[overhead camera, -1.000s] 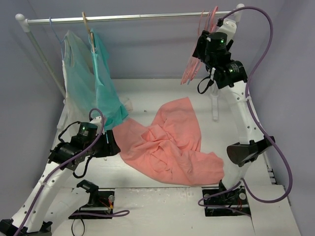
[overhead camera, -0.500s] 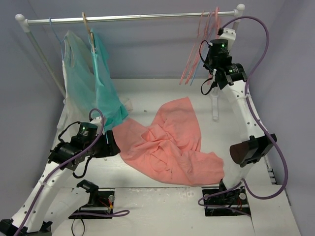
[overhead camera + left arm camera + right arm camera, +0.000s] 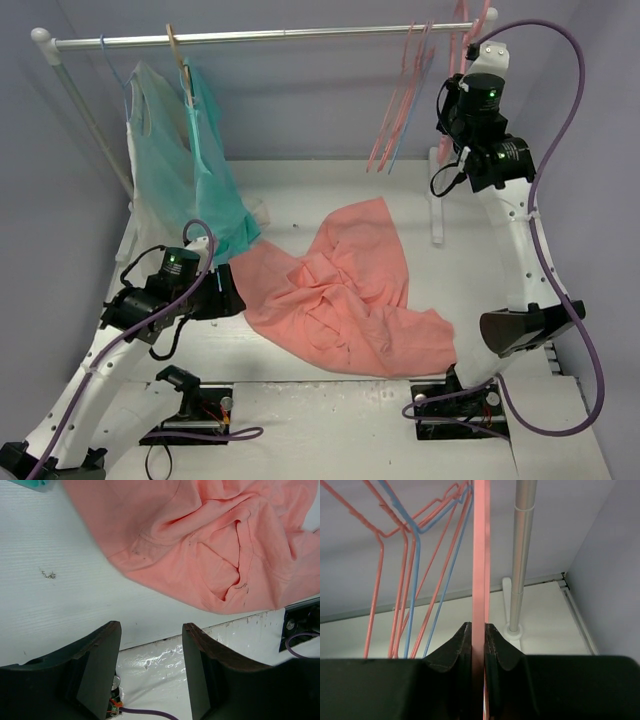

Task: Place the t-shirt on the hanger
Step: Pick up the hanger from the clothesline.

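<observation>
**Right tool clamped on the hanger at the rail, t-shirt loose on the counter**

We see the right arm stretched high toward the far right end of the rail (image 3: 300, 37). In its wrist view the right tool (image 3: 478, 630) is pressed together on the hanger (image 3: 481, 555). The hanger's thick pink bar runs straight up between the two fingers, and both pads touch it. Just to the left of that bar hang the thin hangers (image 3: 405, 580), pink ones and a blue one, fanning down and to the left. To its right stands the upright post (image 3: 522, 555) of the rack, its foot on the far edge of the counter (image 3: 300, 190).

The t-shirt (image 3: 340, 290) lies crumpled on the counter between the two arms, a salmon heap with folds across its middle. No tool is touching it, and it is well apart from the hanger. Its left edge lies near the hem of the teal garment (image 3: 205, 180), which hangs from the left part of the rail with a pale garment (image 3: 145, 100) behind it.

The left arm is low on the left side. The left tool (image 3: 151, 626) has its fingers apart and nothing between them. They point at bare white counter just short of the t-shirt's near edge, where a seamed fold lies.

We cannot tell from these views whether the hanger's hook is on the rail — the top of the bar runs out of the wrist picture.
</observation>
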`<action>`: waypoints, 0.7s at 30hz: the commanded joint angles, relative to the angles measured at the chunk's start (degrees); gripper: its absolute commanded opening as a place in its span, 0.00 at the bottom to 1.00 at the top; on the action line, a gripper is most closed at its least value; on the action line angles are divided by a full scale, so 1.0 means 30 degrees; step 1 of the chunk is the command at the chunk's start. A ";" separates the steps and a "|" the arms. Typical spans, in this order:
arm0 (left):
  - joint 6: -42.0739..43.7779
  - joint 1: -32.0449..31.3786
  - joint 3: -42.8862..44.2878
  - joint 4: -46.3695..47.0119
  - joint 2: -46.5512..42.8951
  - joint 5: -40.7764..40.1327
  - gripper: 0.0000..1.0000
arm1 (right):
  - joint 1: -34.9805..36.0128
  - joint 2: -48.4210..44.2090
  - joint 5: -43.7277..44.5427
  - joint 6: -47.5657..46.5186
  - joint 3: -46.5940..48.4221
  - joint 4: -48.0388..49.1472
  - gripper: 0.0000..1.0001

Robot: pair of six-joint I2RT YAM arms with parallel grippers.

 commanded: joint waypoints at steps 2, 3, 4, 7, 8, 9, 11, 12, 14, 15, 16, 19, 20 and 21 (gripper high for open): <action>-0.0012 0.0021 0.0206 0.0949 0.0308 0.0238 0.51 | 0.0027 -0.2332 -0.0785 -0.1053 0.0196 0.2449 0.00; 0.0017 0.0021 0.0235 0.0978 0.0338 0.0238 0.52 | 0.0027 -0.2539 -0.0961 -0.0995 0.0136 0.2274 0.00; 0.0047 0.0021 0.0323 0.0979 0.0396 0.0238 0.51 | 0.0056 -0.2744 -0.1049 -0.0936 0.0020 0.1721 0.00; 0.0164 0.0021 0.0498 0.1124 0.0922 0.0355 0.51 | 0.0057 -0.3827 -0.1576 -0.0585 -0.0829 0.0288 0.00; 0.0193 0.0021 0.0557 0.1212 0.1040 0.0414 0.52 | 0.0057 -0.4468 -0.1723 -0.0410 -0.1150 -0.0155 0.00; 0.0251 0.0021 0.0645 0.1213 0.1186 0.0472 0.51 | 0.0057 -0.4823 -0.1840 -0.0292 -0.1879 -0.0595 0.00; 0.0339 0.0021 0.0879 0.1418 0.1653 0.0590 0.51 | 0.0057 -0.5787 -0.2103 -0.0087 -0.2731 -0.1826 0.00; 0.0427 0.0021 0.0967 0.1476 0.1830 0.0648 0.52 | 0.0057 -0.6112 -0.2279 -0.0086 -0.3142 -0.2178 0.00; 0.0573 0.0021 0.1230 0.1652 0.2387 0.0707 0.51 | 0.0028 -0.6814 -0.2485 0.0059 -0.4285 -0.3466 0.00; 0.0719 0.0021 0.1348 0.1711 0.2621 0.0765 0.51 | 0.0056 -0.7021 -0.2573 0.0147 -0.4607 -0.3876 0.00; 0.0779 0.0021 0.1465 0.1798 0.3029 0.0853 0.51 | 0.0057 -0.7429 -0.2603 0.0496 -0.5249 -0.4751 0.00; 0.1013 0.0021 0.1905 0.2061 0.3763 0.1028 0.51 | 0.0057 -0.8308 -0.2924 0.1142 -0.6683 -0.6163 0.00; 0.1043 0.0021 0.1993 0.2150 0.3911 0.1058 0.51 | 0.0028 -0.8486 -0.3041 0.1521 -0.7068 -0.6456 0.00; 0.1072 0.0021 0.2139 0.2296 0.4086 0.1146 0.51 | 0.0056 -0.8691 -0.3129 0.1670 -0.7420 -0.7097 0.00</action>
